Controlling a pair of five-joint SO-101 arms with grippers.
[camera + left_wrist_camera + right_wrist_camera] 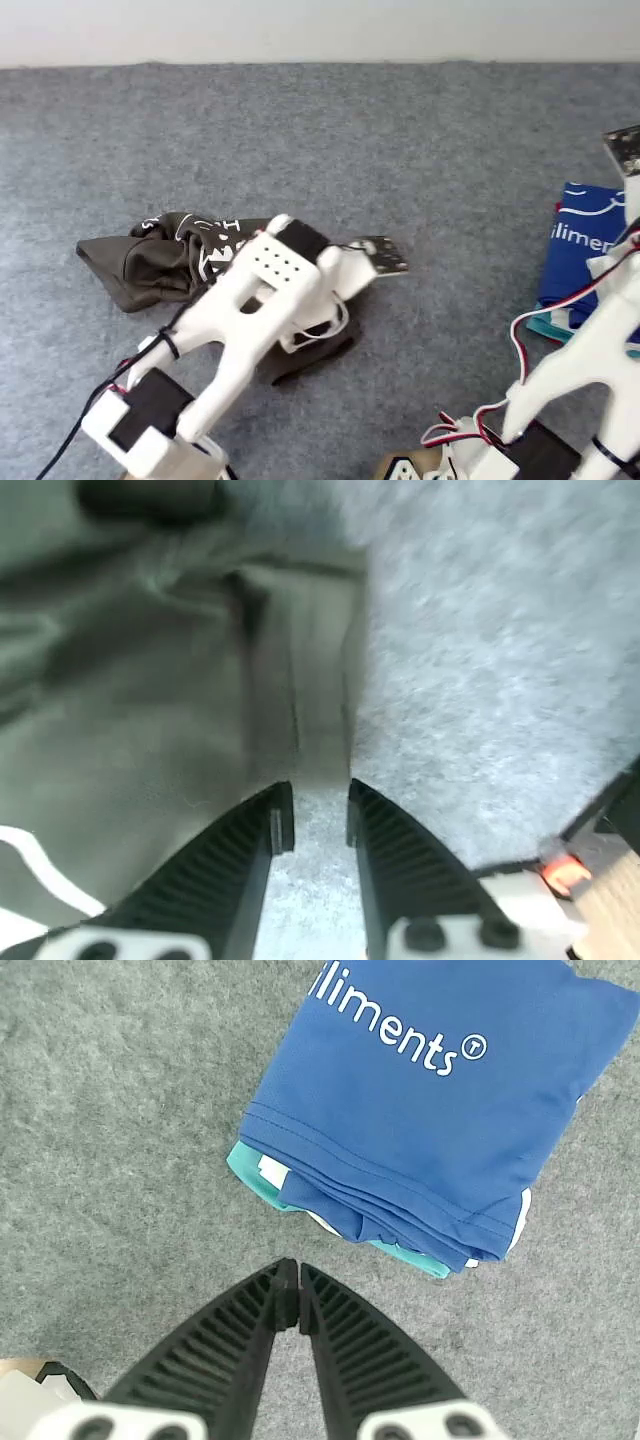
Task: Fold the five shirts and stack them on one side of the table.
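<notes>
High view: the crumpled olive shirt (150,262) is lying toward the left edge of the table (420,140). It looks soft and limp, probably best pinched at its hem, where the left gripper (320,815) is hovering slightly open and empty.

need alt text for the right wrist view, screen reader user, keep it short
A folded blue shirt with white lettering lies on top of a folded teal and white shirt, whose edge sticks out beneath it, on the grey table. The right gripper, shut and empty, sits above the bare surface just short of the stack.
</notes>
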